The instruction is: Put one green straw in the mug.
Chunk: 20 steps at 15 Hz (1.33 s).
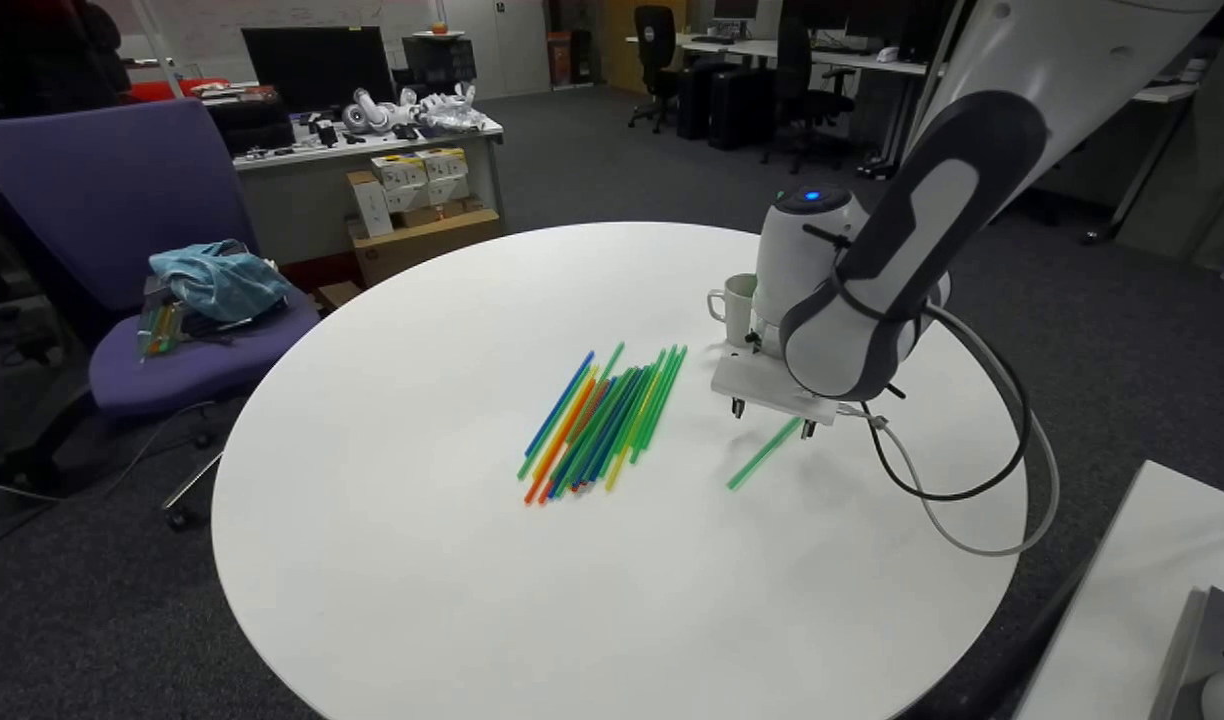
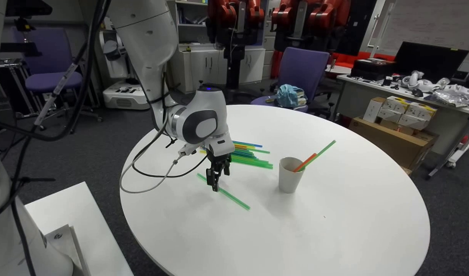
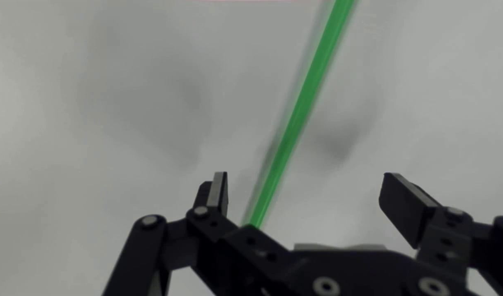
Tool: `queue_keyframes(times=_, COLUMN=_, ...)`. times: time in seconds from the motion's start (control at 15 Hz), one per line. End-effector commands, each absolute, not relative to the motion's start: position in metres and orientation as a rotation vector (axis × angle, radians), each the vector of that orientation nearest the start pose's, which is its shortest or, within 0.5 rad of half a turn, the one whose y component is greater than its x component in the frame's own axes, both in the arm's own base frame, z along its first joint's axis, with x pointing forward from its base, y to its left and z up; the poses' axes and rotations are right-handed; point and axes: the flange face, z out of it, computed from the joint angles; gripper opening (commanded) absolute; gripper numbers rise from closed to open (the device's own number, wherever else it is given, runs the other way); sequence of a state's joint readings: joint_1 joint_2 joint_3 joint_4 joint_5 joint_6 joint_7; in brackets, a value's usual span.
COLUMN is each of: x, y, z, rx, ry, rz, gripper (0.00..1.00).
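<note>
One green straw (image 3: 296, 121) lies flat on the round white tabletop (image 2: 334, 237); in the wrist view we follow it from seven o'clock up to one o'clock. Our claw (image 3: 307, 191) hovers over it with jaws spread wide, a finger on either side, and we see gaps between the straw and both fingertips. In an exterior view we have the white mug (image 2: 290, 182) upright at about three o'clock from that straw. An orange straw (image 2: 305, 162) and another green straw (image 2: 325, 148) lean inside it, side by side, their upper ends pointing to two o'clock. We find the mug's handle (image 1: 715, 305) in an exterior view, turned to nine o'clock, while the Panda arm (image 1: 972, 180), sloping down from between one and two o'clock, hides part of the mug. At nine o'clock from the lone straw in an exterior view, we see a loose pile of drinking straws (image 1: 597, 430) in green, blue, orange and yellow, spread on the tabletop. Beyond the tabletop, in an exterior view, we notice a purple office chair (image 1: 122, 180) at ten o'clock with a light-blue cloth (image 1: 220, 282) on its seat, and a black monitor (image 1: 320, 70) at eleven.
</note>
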<state>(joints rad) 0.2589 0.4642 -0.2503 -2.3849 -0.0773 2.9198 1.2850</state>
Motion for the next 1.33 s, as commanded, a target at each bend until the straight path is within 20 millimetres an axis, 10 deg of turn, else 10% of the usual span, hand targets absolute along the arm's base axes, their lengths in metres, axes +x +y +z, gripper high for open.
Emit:
queue_keyframes(times=0.0, x=0.494, y=-0.006, z=0.135, rx=-2.600, ry=1.808, rz=-0.244, gripper=1.00)
queue_keyframes(times=0.2, x=0.493, y=-0.009, z=0.127, rx=-2.589, ry=1.832, rz=-0.240, gripper=1.00)
queue_keyframes(times=0.27, x=0.493, y=-0.009, z=0.125, rx=-2.590, ry=1.838, rz=-0.233, gripper=0.75)
queue_keyframes(times=1.0, x=0.495, y=-0.014, z=0.126, rx=-2.579, ry=1.849, rz=-0.241, gripper=0.00)
queue_keyframes(times=1.27, x=0.497, y=-0.015, z=0.127, rx=-2.581, ry=1.849, rz=-0.247, gripper=0.01)
